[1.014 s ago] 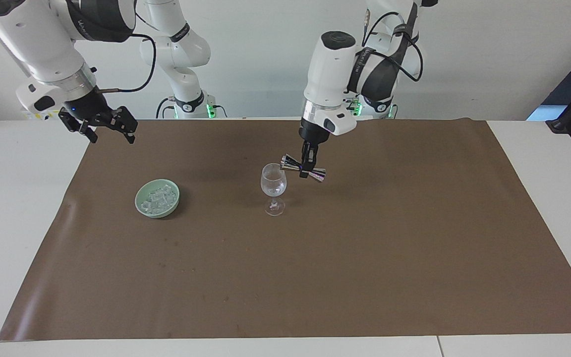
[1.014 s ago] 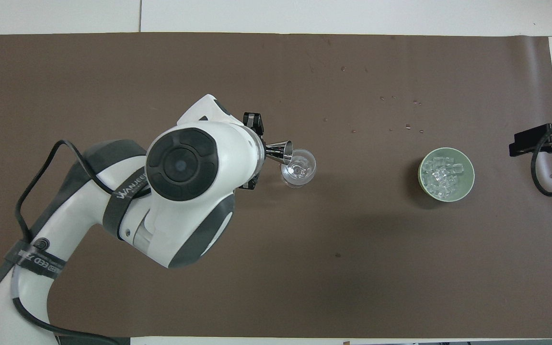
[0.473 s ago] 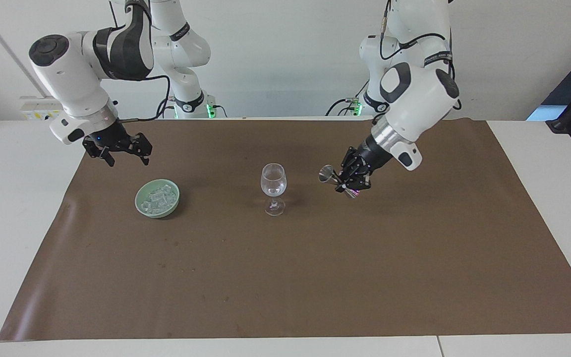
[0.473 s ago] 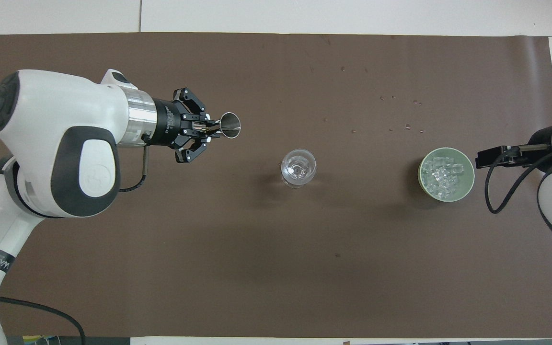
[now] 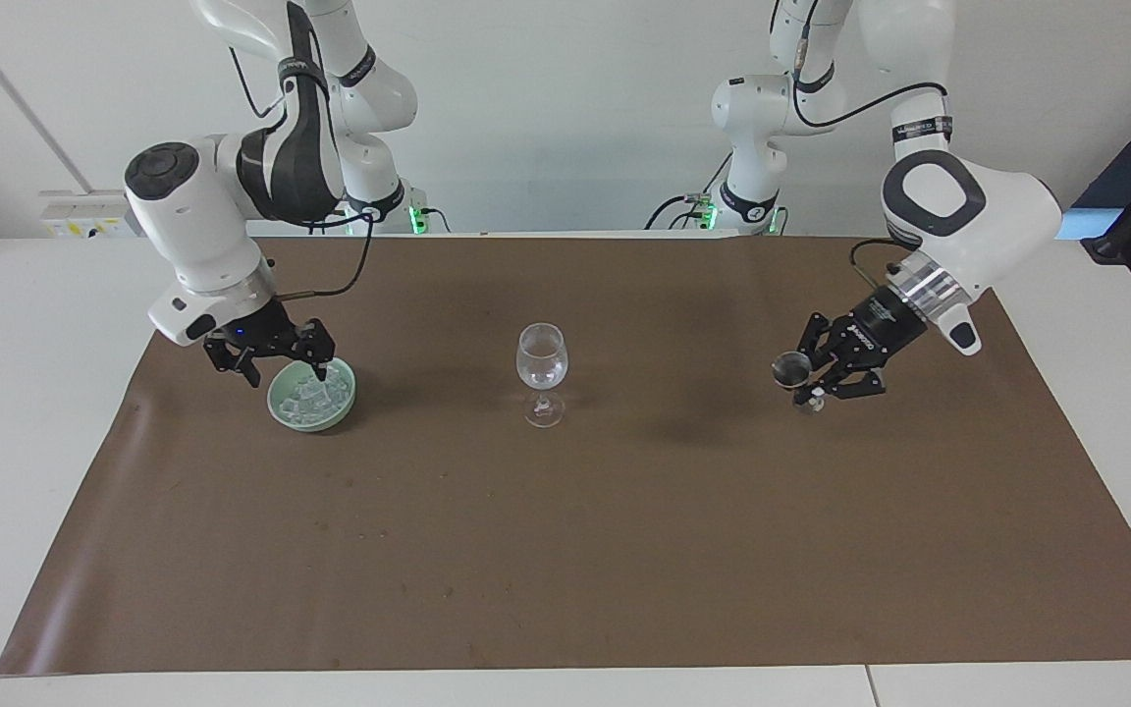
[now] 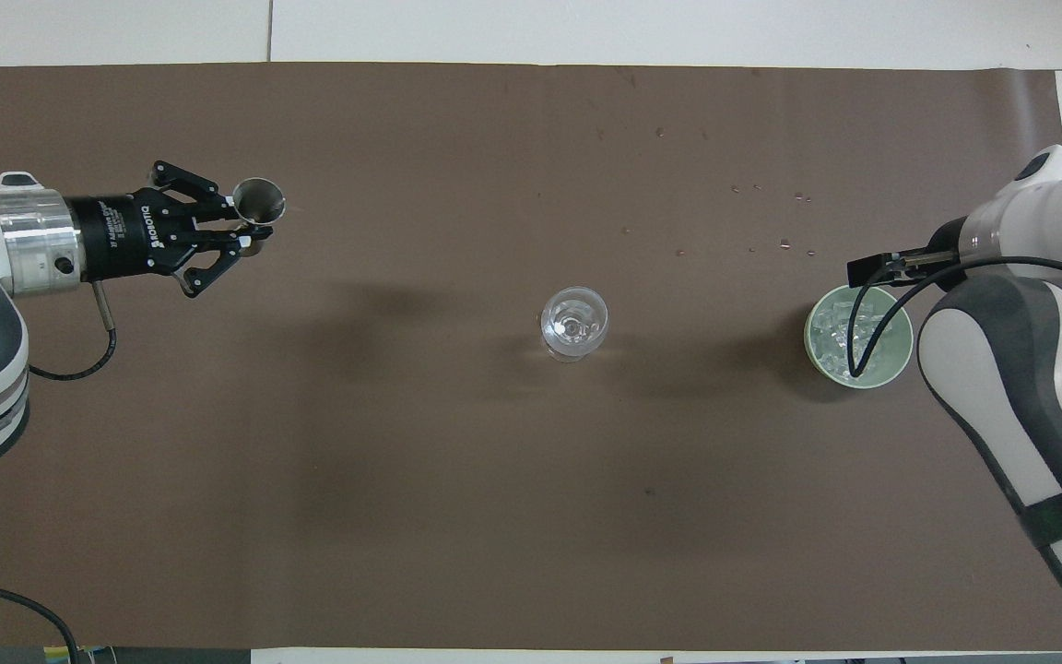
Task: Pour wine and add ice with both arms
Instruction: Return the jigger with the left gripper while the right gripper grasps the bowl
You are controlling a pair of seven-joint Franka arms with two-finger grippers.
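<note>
Where the facing view is taken, the right gripper (image 5: 286,365) hangs over the pale green bowl (image 5: 280,405) of ice (image 5: 313,395) toward the right arm's end of the brown mat (image 5: 565,550), fingers spread; the wine glass (image 5: 541,368) stands mid-mat, and the left gripper (image 5: 814,378) is clamped on a steel jigger (image 5: 790,369) over the left arm's end. Overhead, the left gripper (image 6: 250,221) grips the jigger (image 6: 258,198); the glass (image 6: 573,323) stands apart from the bowl (image 6: 813,351), whose ice (image 6: 831,339) the right arm partly hides.
</note>
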